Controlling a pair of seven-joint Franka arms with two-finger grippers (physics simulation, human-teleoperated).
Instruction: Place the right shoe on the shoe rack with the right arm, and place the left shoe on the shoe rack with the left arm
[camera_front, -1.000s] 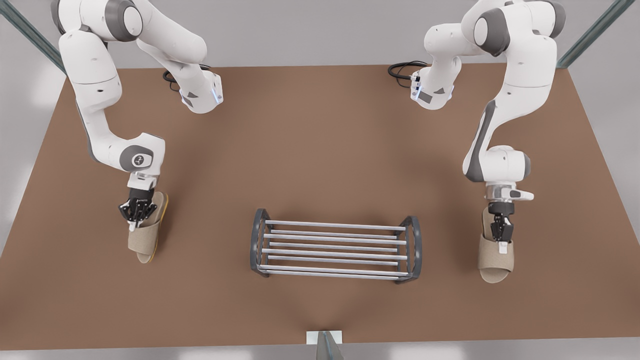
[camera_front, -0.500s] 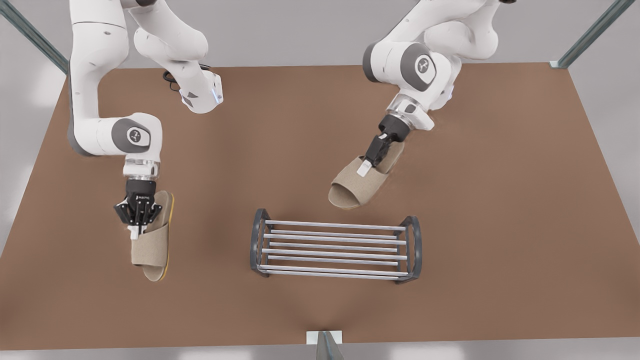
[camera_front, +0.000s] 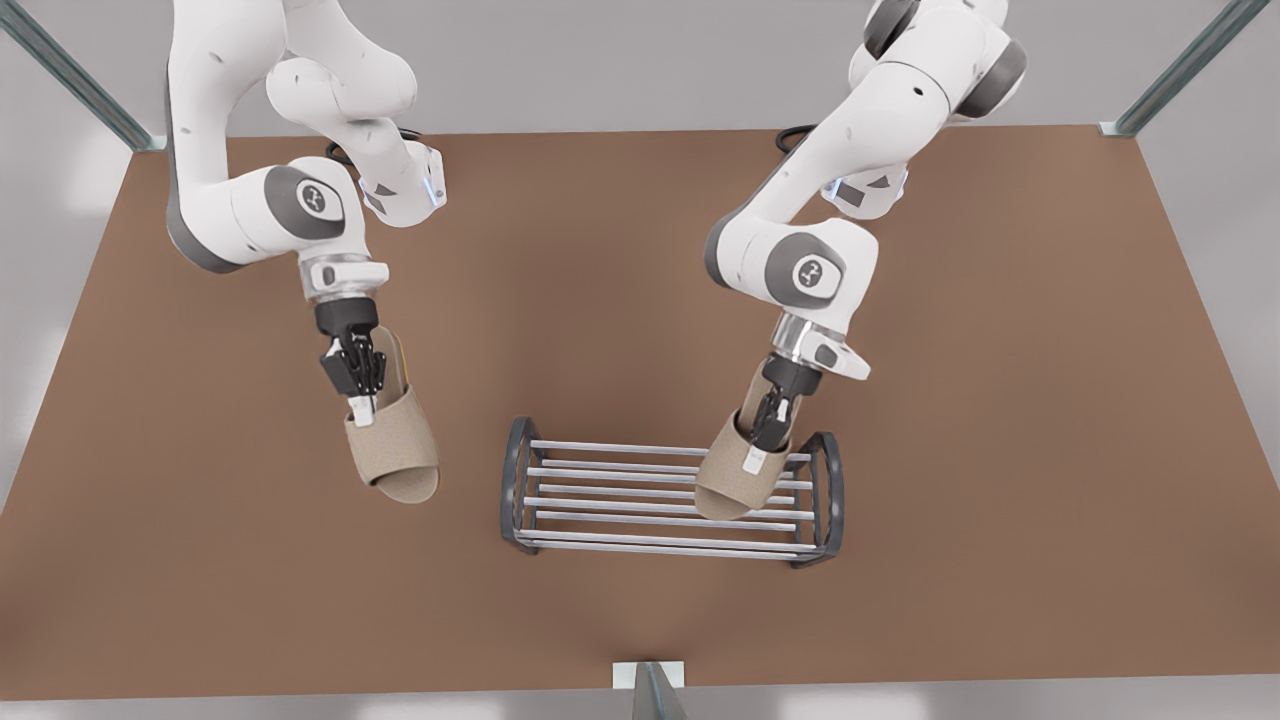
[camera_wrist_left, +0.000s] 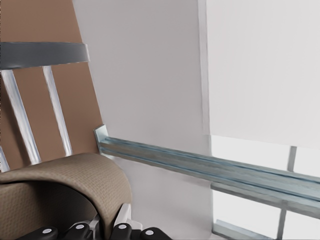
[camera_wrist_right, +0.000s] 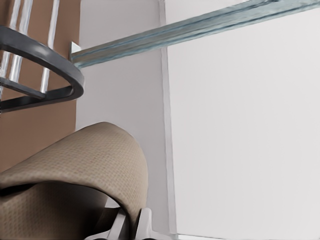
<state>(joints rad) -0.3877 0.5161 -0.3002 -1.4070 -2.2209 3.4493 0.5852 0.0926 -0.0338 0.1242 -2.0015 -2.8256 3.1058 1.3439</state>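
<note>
Since the earlier frame, the left hand (camera_front: 772, 428), clamped on the left shoe (camera_front: 735, 478), has swung over the shoe rack (camera_front: 520, 470), and the right hand (camera_front: 362, 388), clamped on the right shoe (camera_front: 398, 455), hangs beside it; both shoes look light and soft, best gripped at the strap edge.

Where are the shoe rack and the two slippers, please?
shoe rack (camera_front: 600, 448), front view, rear top bar.
slipper over the rack (camera_front: 718, 488), front view, toe strap.
slipper beside the rack (camera_front: 395, 447), front view, toe strap.
</note>
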